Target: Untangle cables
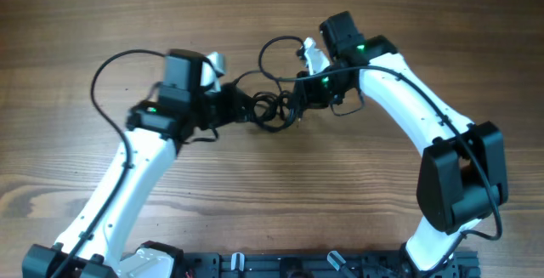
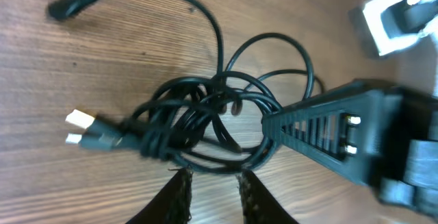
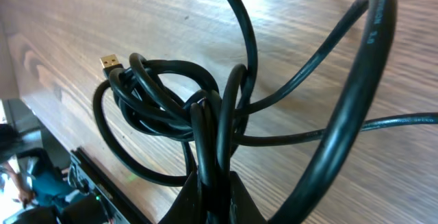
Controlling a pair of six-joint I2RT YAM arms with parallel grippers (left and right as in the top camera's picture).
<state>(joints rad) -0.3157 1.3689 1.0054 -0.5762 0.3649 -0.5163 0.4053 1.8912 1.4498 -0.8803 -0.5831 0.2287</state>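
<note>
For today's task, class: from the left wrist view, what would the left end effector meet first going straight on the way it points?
The knotted cable bundle, lying just beyond the left end effector; its nearest loop looks almost at the fingertips, though depth is unclear.

The right hand is clamped on several strands of the cables, whose black knotted loops bunch just beyond its fingertips over the wooden desk. A gold-tipped plug pokes out at the bundle's upper left.

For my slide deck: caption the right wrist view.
Right tool clamps strands of the knotted black cables; wooden table behind.
</note>
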